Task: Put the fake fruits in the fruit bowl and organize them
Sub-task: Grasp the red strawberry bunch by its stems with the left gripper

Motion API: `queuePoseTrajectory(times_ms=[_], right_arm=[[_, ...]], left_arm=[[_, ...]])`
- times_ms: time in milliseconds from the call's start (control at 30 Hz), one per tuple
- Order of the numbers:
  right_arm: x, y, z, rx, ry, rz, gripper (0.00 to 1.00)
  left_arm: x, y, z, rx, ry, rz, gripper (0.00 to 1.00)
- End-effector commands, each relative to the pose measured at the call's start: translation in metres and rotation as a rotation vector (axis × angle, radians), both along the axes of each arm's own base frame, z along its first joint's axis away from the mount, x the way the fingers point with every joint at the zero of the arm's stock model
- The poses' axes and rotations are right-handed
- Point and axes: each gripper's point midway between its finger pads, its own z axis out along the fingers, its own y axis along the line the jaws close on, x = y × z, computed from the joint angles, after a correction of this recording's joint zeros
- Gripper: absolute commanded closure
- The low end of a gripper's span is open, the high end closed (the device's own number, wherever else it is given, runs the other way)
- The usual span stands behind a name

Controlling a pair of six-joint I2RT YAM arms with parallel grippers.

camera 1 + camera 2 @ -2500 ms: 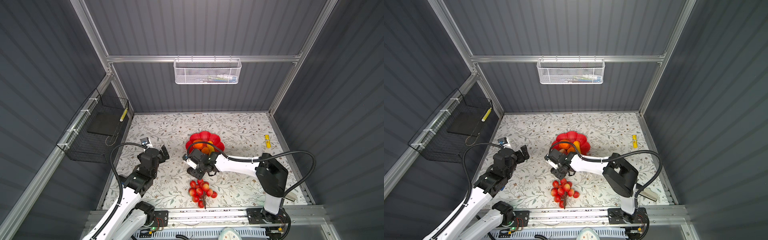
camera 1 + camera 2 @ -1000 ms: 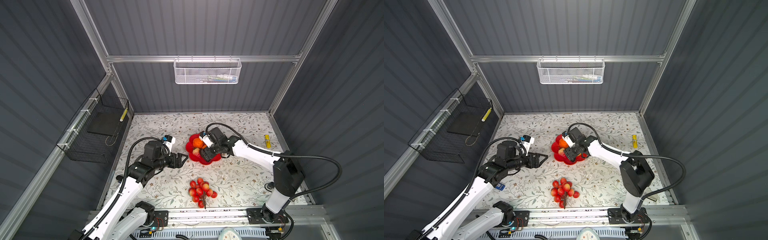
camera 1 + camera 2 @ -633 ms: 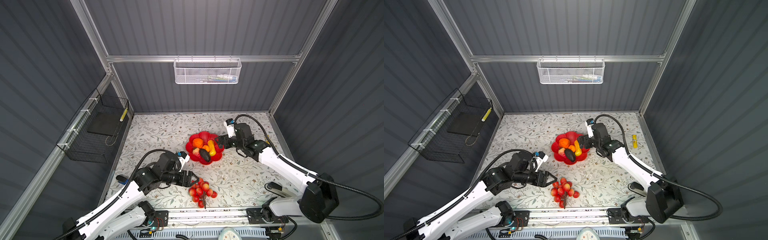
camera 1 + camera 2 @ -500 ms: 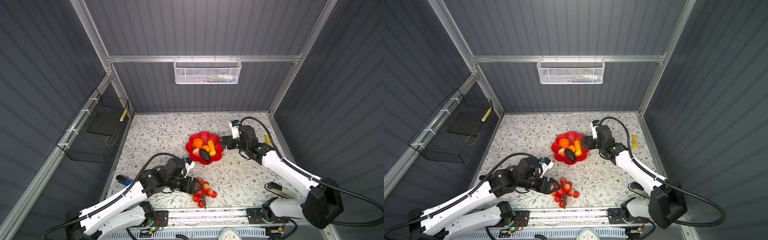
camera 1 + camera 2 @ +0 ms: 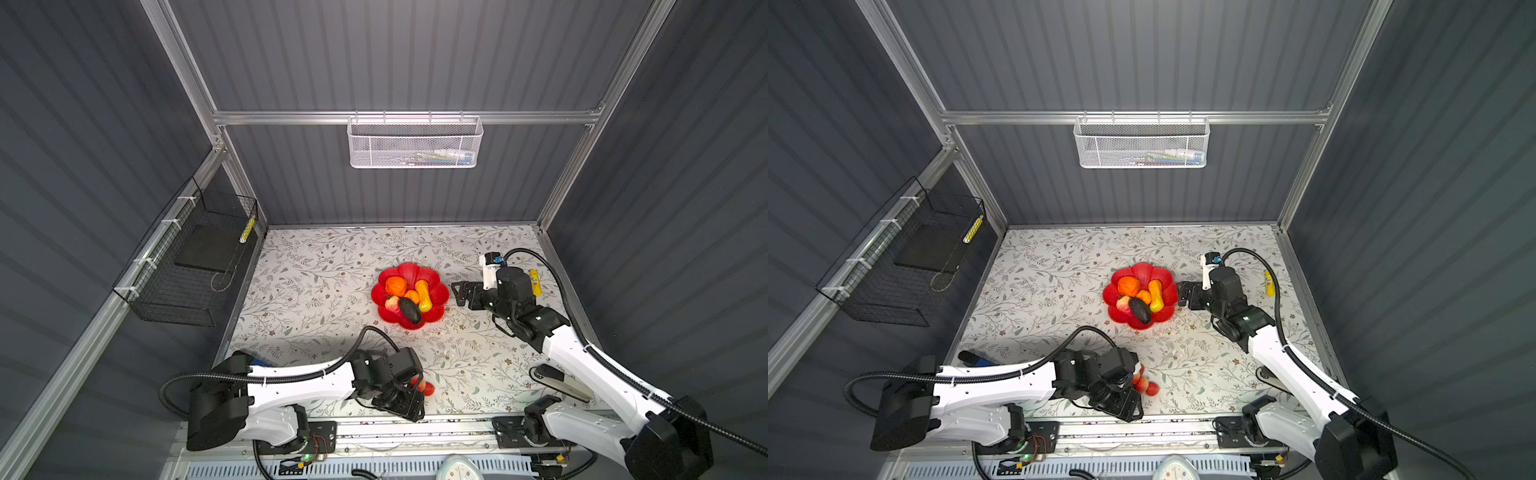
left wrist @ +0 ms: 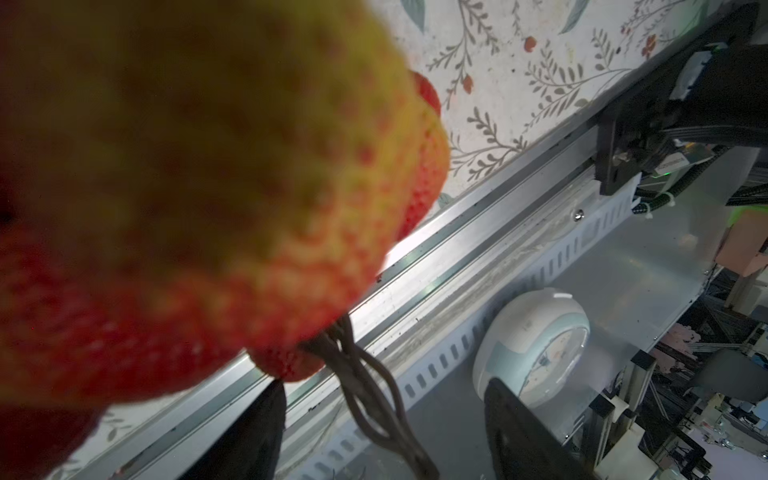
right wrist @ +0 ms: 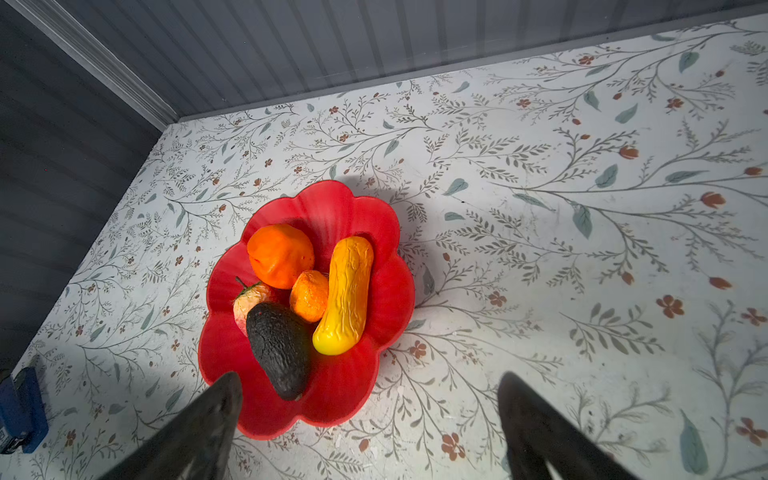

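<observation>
Jaws of the right gripper (image 7: 370, 386) stand wide with nothing between them. In both top views they hover just right of the fruit bowl (image 7: 332, 199), clear of its rim.

Jaws of the left gripper (image 6: 382, 415) are apart as well. Only the thin dark stems of the bunch of red berries (image 6: 208, 187) pass between them, and no pinch is visible. The berries crowd the left wrist lens, blurred, red and yellow.

In a top view the bunch (image 5: 426, 387) is mostly hidden under the left gripper. It is low on the tabletop (image 5: 316, 266), near the front rail and well below the bowl. Resting or lifted: cannot tell.

The bowl sits at frame centre and holds five pieces:
- persimmon-like fruit (image 7: 280, 255) at upper left
- small orange fruit (image 7: 309, 295) in the middle, touching the yellow corn-like piece (image 7: 347, 295) on the right
- strawberry (image 7: 251, 301) at left, partly under the dark avocado (image 7: 280, 349) by the lower rim
</observation>
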Motion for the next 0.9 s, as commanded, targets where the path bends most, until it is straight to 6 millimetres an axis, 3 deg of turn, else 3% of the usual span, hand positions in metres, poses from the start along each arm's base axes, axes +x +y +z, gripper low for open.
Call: queuePoseTrajectory(times_ms=[0, 167, 333, 533, 867], right_arm=[[-0.003, -0.006, 0.0, 0.012, -0.005, -0.027, 0.05], [-0.007, -0.01, -0.003, 0.017, -0.003, -0.033, 0.05], [-0.007, -0.01, -0.006, 0.019, 0.003, -0.035, 0.04], [-0.005, -0.006, -0.007, 0.034, 0.011, -0.026, 0.04], [-0.004, -0.003, -0.012, 0.049, 0.03, -0.02, 0.03]], left_arm=[[0.0, -0.011, 0.002, 0.0, 0.012, -0.004, 0.31], [0.001, -0.014, -0.007, 0.028, 0.018, -0.019, 0.51], [0.006, -0.019, -0.006, 0.032, -0.002, -0.011, 0.64], [0.016, -0.018, -0.001, 0.03, -0.03, 0.014, 1.0], [0.039, -0.011, 0.018, 0.0, -0.095, 0.058, 1.0]])
